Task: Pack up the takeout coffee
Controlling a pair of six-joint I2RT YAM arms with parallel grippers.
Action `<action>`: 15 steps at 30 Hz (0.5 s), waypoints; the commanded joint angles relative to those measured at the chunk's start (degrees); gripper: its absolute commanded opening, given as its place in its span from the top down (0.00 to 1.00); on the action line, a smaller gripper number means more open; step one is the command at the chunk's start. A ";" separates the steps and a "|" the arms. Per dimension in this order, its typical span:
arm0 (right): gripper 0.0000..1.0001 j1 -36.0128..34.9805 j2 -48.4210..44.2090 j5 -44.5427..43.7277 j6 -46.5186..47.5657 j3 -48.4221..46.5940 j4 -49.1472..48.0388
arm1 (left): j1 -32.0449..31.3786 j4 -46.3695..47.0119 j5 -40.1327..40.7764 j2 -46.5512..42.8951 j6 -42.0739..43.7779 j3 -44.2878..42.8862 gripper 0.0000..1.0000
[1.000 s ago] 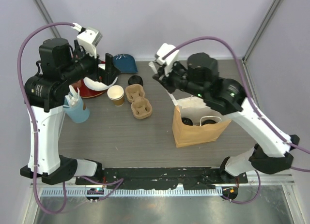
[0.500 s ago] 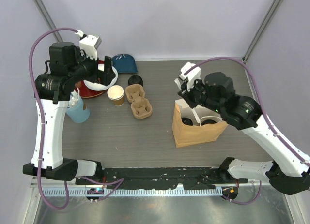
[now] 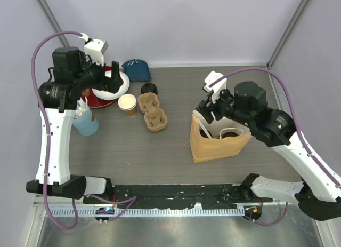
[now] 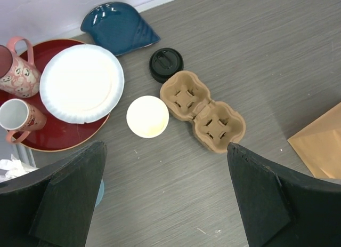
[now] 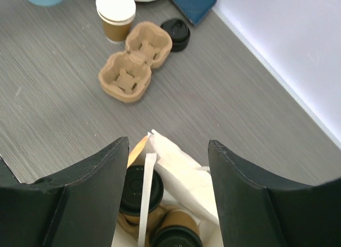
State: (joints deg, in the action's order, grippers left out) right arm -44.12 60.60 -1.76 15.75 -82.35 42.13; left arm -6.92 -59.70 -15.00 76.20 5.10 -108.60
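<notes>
Your left gripper (image 4: pixel 165 151) hangs wide open over a lidless cup (image 4: pixel 147 116) and a lumpy moulded-pulp carrier (image 4: pixel 202 111). To the right, the brown paper bag (image 3: pixel 216 145) holds both takeout coffees (image 5: pixel 141 189): tan paper cups standing upright, round black lids up. Your right gripper (image 5: pixel 168 151) hovers above the bag's mouth, jaws apart, gripping nothing.

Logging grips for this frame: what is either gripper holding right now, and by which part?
Nothing is held. The left gripper is open above the table; the right gripper is open above the bag.
</notes>
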 commanded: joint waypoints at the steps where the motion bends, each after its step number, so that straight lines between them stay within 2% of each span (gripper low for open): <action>1: 0.34 0.17 -0.22 4.30 0.16 -4.93 -2.31 | 2.95 3.27 0.41 -1.67 1.49 2.07 0.00; 6: 0.33 0.17 0.40 8.43 -1.60 -6.16 -5.12 | 12.09 6.44 1.28 -1.15 2.28 8.04 0.01; 8: 0.34 0.17 1.01 10.54 -2.04 -6.33 -6.35 | 16.84 6.88 1.47 -0.53 2.72 8.84 0.08; 9: 0.34 0.17 1.36 11.07 -2.04 -6.60 -6.62 | 18.50 6.71 1.56 0.17 3.15 9.45 0.19; 12: 0.34 0.26 3.21 12.39 -1.95 -7.74 -6.71 | 22.82 7.84 3.05 0.61 3.86 11.65 0.33; 15: 0.34 0.17 4.61 12.40 -1.25 -8.09 -6.89 | 26.51 11.08 5.77 0.52 4.13 14.81 0.39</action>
State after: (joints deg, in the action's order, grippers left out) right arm -44.12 63.72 8.56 14.61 -87.92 38.44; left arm 16.14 -54.57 -12.19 77.12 8.08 -96.07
